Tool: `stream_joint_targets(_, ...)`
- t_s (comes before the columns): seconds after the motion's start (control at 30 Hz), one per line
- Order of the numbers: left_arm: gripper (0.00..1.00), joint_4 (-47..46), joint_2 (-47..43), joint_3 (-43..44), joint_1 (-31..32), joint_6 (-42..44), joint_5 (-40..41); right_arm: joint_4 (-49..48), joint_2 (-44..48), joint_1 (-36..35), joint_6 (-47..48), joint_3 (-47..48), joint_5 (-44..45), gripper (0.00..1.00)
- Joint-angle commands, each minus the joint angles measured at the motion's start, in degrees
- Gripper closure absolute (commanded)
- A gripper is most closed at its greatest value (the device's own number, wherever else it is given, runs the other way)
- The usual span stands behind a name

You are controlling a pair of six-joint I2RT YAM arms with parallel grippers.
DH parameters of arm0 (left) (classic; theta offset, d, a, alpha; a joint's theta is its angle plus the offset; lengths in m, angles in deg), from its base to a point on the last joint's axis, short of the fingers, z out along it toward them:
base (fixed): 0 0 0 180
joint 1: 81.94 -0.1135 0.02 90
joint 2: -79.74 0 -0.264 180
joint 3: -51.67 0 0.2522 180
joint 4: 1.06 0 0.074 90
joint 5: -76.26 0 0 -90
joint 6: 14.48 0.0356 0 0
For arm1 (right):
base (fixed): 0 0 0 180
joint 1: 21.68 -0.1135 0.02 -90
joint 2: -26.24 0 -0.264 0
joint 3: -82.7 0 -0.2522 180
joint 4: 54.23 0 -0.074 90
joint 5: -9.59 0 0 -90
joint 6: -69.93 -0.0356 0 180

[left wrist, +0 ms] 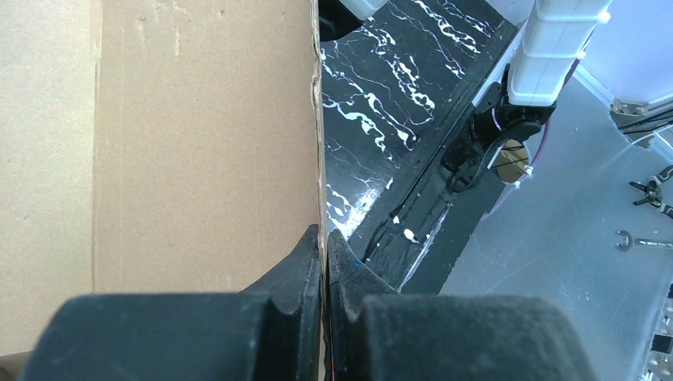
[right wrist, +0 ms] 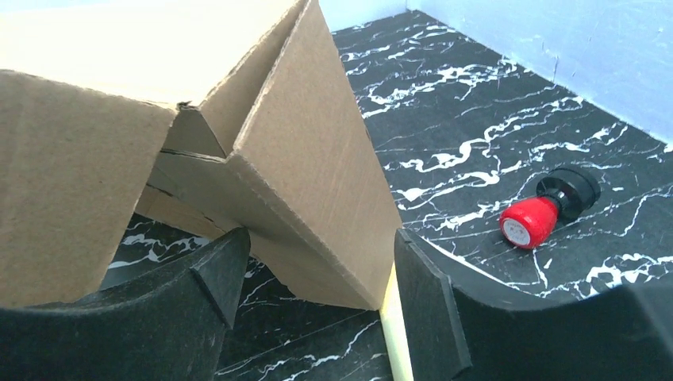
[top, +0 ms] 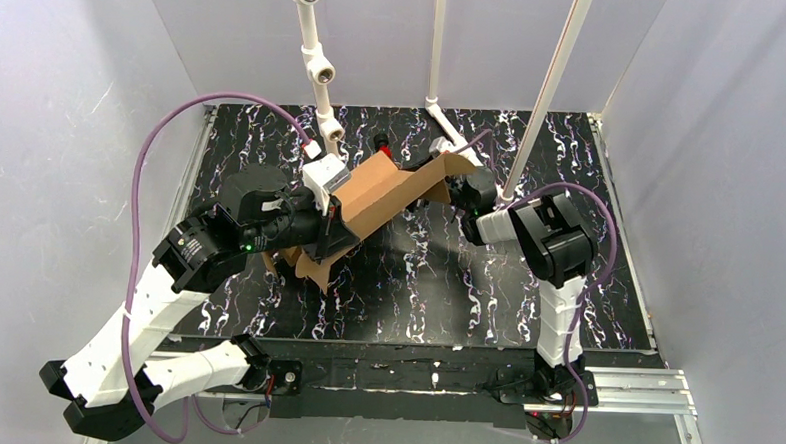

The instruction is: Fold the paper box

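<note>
My left claw pinches an edge of the plain brown cardboard box; my right claw stands spread around one corner of it.

1. I see bright, even overhead light; shadows on the black white-veined marble-patterned tabletop are soft.
2. The black fingers of the left gripper blur; the brown corrugated cardboard paper box looks washed pale.

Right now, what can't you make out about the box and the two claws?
Top view: the left arm covers the near end of the paper box.
Left wrist view: the frame crops the box around the left claw.
Right wrist view: whether the open right claw touches the flap between its fingers is unclear.
Red-capped item: cannot tell what it is.
</note>
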Motion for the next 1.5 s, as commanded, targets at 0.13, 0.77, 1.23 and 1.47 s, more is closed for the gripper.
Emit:
stream_joint_targets(0.13,1.00,-2.1,-0.1,0.1,-0.1,0.1,1.0,-12.6,-3.6,-0.6,-1.3,3.4,-1.1,0.26)
stream_joint_targets(0.77,1.00,-4.3,0.4,0.0,-0.1,-1.8,-0.8,-11.7,-6.1,-2.4,-3.8,8.7,-4.2,0.46)
stream_joint_targets(1.23,1.00,-5.9,-2.4,-0.9,-0.1,-5.2,4.2,1.9,-0.7,-2.7,-1.5,7.0,-0.6,0.93)
stream_joint_targets(1.47,1.00,-5.2,-6.0,-1.1,0.0,-9.1,12.1,31.5,10.7,-2.6,7.7,4.7,-0.2,0.99)
